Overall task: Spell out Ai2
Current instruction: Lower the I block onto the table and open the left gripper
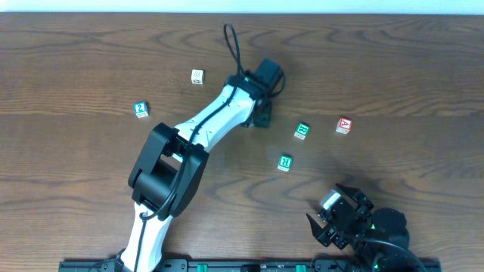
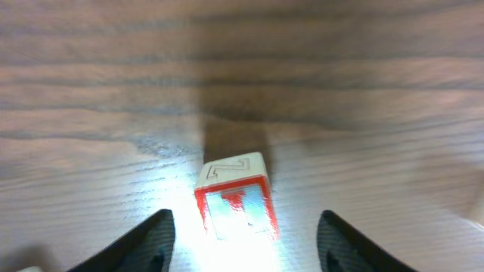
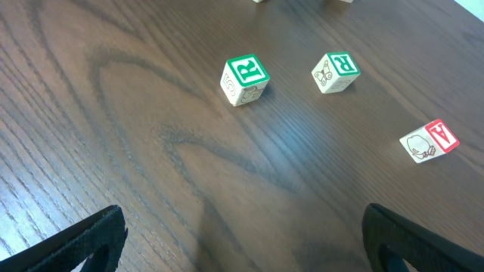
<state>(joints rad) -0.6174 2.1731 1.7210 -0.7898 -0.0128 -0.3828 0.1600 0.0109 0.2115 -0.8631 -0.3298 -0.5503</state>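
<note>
Small white cube with a red I [image 2: 234, 208] sits on the wooden counter [image 2: 340, 91] between the parted fingers of my left hand [image 2: 243, 240], untouched, so placing looks finished. My right hand [image 3: 242, 238] gapes empty. Next I'd lift clear, then fetch the white cube with a red A [image 1: 344, 125], well off to my right.

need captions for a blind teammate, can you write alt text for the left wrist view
A small white cube with a red-framed front face sits on the wooden table between the open left gripper's dark fingers, touching neither. Glare washes out its red letter, possibly an I.
</note>
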